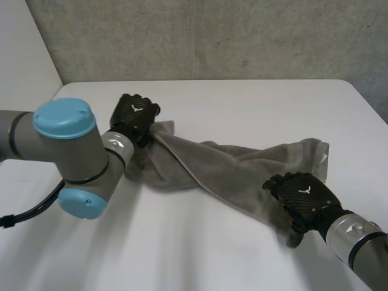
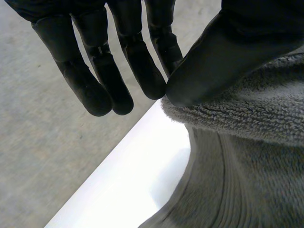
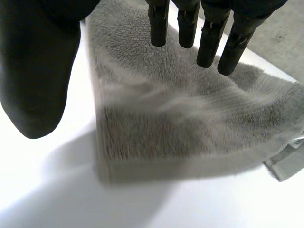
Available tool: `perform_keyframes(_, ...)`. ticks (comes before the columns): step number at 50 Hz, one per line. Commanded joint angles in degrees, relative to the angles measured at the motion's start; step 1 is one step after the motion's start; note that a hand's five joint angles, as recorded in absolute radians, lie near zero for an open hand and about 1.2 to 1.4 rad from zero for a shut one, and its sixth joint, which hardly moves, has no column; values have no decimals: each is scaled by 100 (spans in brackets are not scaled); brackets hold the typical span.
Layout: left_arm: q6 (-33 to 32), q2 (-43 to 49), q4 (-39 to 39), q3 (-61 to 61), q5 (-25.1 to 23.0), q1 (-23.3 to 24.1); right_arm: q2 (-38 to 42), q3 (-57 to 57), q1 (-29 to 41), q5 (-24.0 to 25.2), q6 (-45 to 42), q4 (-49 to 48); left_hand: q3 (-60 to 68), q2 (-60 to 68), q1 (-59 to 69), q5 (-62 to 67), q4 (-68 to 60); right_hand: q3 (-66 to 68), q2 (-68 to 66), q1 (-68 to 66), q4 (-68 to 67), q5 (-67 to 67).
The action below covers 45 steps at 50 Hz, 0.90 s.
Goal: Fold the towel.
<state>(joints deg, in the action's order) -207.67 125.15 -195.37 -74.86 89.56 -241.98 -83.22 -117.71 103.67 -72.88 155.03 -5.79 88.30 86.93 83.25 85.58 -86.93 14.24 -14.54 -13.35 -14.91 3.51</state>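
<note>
Grey towel (image 1: 242, 170) lies bunched in a long diagonal band on the white table (image 1: 254, 103), running from far left to near right. The left end is raised off the table and the right end lies flat.

Left hand (image 1: 134, 116) is at the towel's far-left corner. In the left wrist view, the thumb (image 2: 237, 42) presses the towel's (image 2: 247, 156) top edge against the side of one finger, pinching the cloth. The other fingers (image 2: 95, 80) are straight and free. The cloth hangs down from that pinch, and the table's edge (image 2: 128, 185) runs beneath it with a grey surface beyond.

Right hand (image 1: 303, 195) is over the towel's near-right end, close to its near edge. In the right wrist view its fingers (image 3: 209, 42) are straight, spread over the pile (image 3: 180, 118) and gripping nothing. The thumb (image 3: 33, 71) is well apart from them, over bare table (image 3: 57, 199) just beside the towel's side edge. The hemmed edge and one corner lie flat under the palm.

Room: there is a broad stretch of bare tabletop far of the towel up to the concrete wall (image 1: 212, 36), and more at near centre between the two arms. Left arm (image 1: 66, 145) covers the near-left area, and right arm (image 1: 357, 236) comes in at the near-right corner.
</note>
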Motion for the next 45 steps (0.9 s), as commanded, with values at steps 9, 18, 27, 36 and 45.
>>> perform_keyframes(9, 25, -324, -10, -820, 0, -113, 605, 29, 83, 2, -96, -493, -830, -693, -325, -1558, 693, -46, 75, -44, 112, 27)
perform_keyframes(18, 33, -315, -89, -969, -9, -130, 1017, 205, 92, -24, -113, -634, -830, -693, -325, -1558, 693, 374, -345, -464, -308, 447)
perform_keyframes(27, 42, -307, -115, -978, -9, -130, 1439, 468, 66, -59, -262, -695, -830, -693, -325, -1558, 693, 1532, -1502, -1621, -1466, 1605)
perform_keyframes(36, 42, -307, -124, -978, -9, -121, 1466, 618, 22, -86, -350, -695, -830, -693, -325, -1558, 693, 1855, -1825, -1944, -1789, 1928)
perform_keyframes(45, 42, -307, -124, -978, 0, -121, 1466, 802, 22, -77, -350, -678, -830, -693, -325, -1558, 693, 1855, -1825, -1944, -1789, 1928)
